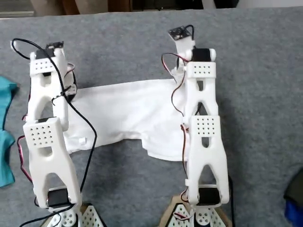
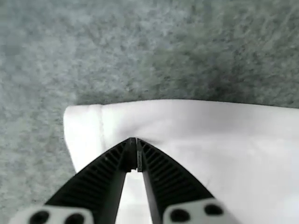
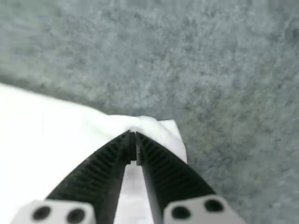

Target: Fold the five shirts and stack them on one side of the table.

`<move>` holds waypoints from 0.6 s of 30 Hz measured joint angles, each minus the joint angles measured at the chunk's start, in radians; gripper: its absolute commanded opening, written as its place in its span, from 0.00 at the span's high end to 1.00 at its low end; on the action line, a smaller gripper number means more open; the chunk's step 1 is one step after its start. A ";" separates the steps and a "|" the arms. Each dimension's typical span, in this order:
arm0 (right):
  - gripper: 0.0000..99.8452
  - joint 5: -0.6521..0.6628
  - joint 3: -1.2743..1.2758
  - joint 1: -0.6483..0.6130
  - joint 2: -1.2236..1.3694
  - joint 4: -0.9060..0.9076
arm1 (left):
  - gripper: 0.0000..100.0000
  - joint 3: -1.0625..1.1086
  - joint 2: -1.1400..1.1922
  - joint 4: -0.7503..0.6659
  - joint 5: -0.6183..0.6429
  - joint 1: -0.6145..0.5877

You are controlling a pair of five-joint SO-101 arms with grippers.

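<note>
A white shirt (image 1: pixel 128 113) is lying spread across the grey table (image 1: pixel 260 71) between the two arms, and each arm is reaching over it to its far edge. The left gripper (image 2: pixel 135 154) is pressing its jaws together on the cloth just inside one hemmed corner, and the right gripper (image 3: pixel 133 147) is clenching a small puckered ridge of cloth beside the opposite corner. Holding both ends of one edge at once is probably meant to let the arms draw that edge over the body in an even fold. The high view is giving the whole outline: the shirt's near side is lying uneven, with one flap jutting toward the right arm's base, and a teal garment (image 1: pixel 5 137), likely another of the five, is waiting at the table's left edge. The wrist views are giving what the arms hide from above, namely the closed tips and the cloth gathering under them.
</note>
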 measured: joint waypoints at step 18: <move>0.93 0.087 0.000 -0.058 -0.462 0.072 | 0.98 0.178 -0.241 0.120 -0.103 0.077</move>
